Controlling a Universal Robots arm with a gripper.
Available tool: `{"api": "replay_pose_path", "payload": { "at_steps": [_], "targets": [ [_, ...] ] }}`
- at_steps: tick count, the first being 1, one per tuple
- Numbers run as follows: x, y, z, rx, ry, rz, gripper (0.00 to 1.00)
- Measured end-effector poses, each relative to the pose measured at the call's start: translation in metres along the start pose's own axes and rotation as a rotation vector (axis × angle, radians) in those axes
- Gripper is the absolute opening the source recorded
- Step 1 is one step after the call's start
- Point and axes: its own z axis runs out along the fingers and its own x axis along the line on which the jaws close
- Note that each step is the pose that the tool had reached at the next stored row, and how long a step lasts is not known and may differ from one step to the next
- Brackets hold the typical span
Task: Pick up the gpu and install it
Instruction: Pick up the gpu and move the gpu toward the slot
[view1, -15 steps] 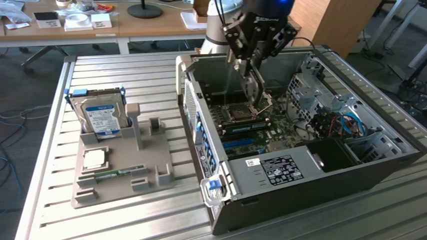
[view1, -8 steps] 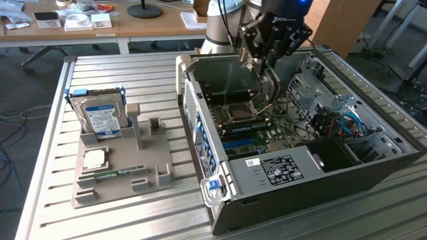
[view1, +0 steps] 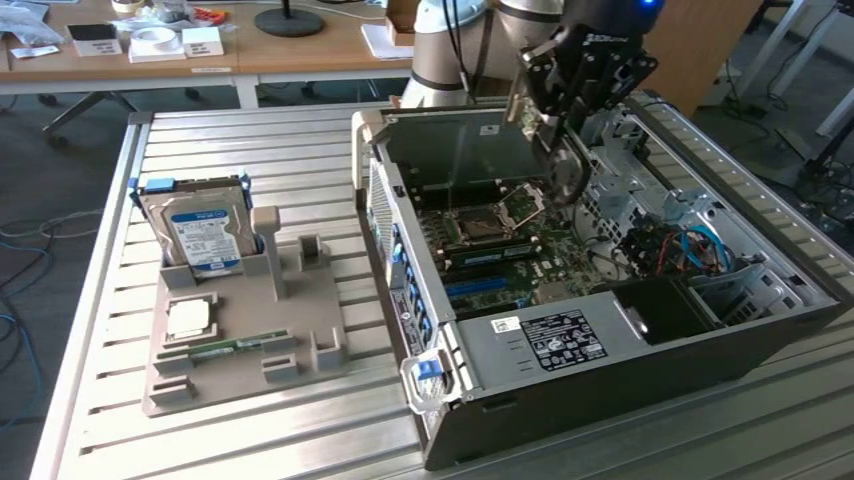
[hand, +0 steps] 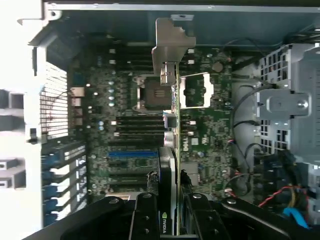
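The gpu (hand: 176, 125) shows edge-on in the wrist view, a thin card with a silver end bracket (hand: 172, 47) at its far end and a black face with an NVIDIA mark. My gripper (hand: 172, 200) is shut on it, one black finger on each face. In the exterior view the gripper (view1: 571, 125) hangs over the open computer case (view1: 601, 345), with the gpu (view1: 571, 178) standing on edge below it. The card is above the motherboard (view1: 501, 250), close to the processor socket (view1: 483, 220). I cannot tell if it touches the board.
On the slatted table at the exterior view's left stands a grey holder (view1: 314, 350) with a hard drive (view1: 200, 228), a processor chip (view1: 190, 318) and a RAM stick (view1: 240, 346). Drive cages and cables (view1: 681, 250) fill the case's right side. A desk (view1: 267, 50) stands behind.
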Motion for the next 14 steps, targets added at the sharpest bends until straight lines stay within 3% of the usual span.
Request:
{"api": "replay_pose_path", "payload": {
  "at_steps": [14],
  "targets": [
    [-0.062,0.002,0.0016,-0.0003,0.0,0.0,0.27]
  ]
}}
